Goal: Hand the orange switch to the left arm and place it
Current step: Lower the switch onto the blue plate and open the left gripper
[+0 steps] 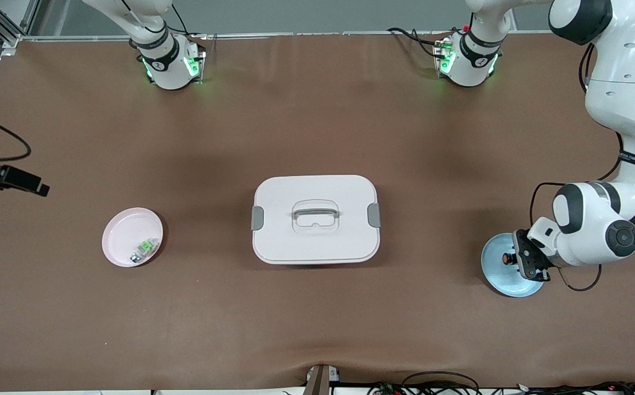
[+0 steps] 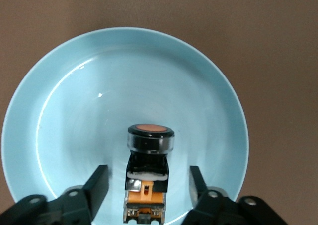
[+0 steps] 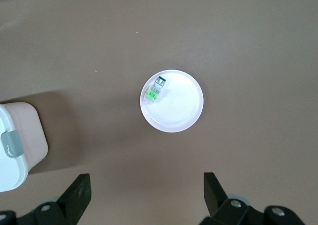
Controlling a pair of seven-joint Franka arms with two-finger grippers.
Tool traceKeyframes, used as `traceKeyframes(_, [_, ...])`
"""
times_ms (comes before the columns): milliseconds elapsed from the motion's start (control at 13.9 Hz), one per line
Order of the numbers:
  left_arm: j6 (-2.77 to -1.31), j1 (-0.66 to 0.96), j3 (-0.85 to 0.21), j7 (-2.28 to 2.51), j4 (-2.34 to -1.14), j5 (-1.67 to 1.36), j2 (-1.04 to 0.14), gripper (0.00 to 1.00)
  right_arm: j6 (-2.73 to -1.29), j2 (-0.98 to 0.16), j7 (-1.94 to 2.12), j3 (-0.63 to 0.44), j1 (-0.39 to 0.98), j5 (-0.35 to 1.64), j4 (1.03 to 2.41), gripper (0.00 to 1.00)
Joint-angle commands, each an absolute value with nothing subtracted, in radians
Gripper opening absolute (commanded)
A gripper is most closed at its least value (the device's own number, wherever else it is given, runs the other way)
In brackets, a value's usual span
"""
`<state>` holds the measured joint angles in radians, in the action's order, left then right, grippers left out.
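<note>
The orange switch [image 1: 508,259] lies on its side on a pale blue plate [image 1: 501,277] at the left arm's end of the table. In the left wrist view the switch [image 2: 149,170] shows its black body, orange cap and orange rear part. My left gripper [image 1: 516,260] is low over the plate, open, with one finger on each side of the switch [image 2: 149,178] and a gap on both sides. My right gripper [image 3: 146,183] is open and empty, high over the table near the pink plate [image 3: 179,111]; it is in the front view. The white box [image 1: 315,241] stands mid-table.
The pink plate [image 1: 123,230] at the right arm's end holds a small green and clear component [image 1: 145,248], which also shows in the right wrist view [image 3: 154,90]. A corner of the box [image 3: 17,145] shows there too. My black right gripper [image 1: 5,178] juts in at that end's edge.
</note>
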<state>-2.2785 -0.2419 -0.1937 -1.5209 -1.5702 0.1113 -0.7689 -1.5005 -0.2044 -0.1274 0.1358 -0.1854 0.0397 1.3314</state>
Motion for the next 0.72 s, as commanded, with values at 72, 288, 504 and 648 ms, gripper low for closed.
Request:
traceKeyframes(72, [-2.267, -0.247, -0.204, -1.480, -1.554, 0.114, -0.752, 1.00, -1.514, -0.146, -0.133, 0.150, -0.198, 0.049, 1.411, 1.00])
traceKeyframes(288, [-2.180, -0.250, -0.206, -1.361, -1.552, 0.092, -0.698, 1.00, -1.529, -0.129, -0.127, 0.155, -0.187, 0.009, 1.443, 1.00])
traceKeyframes(504, [-2.082, -0.262, -0.204, -1.248, -1.552, 0.022, -0.614, 1.00, -1.539, -0.109, -0.124, 0.155, -0.170, -0.006, 1.465, 1.00])
traceKeyframes(648, [-2.027, -0.270, -0.204, -1.149, -1.552, 0.011, -0.551, 1.00, -1.539, -0.106, -0.124, 0.155, -0.170, -0.006, 1.470, 1.00])
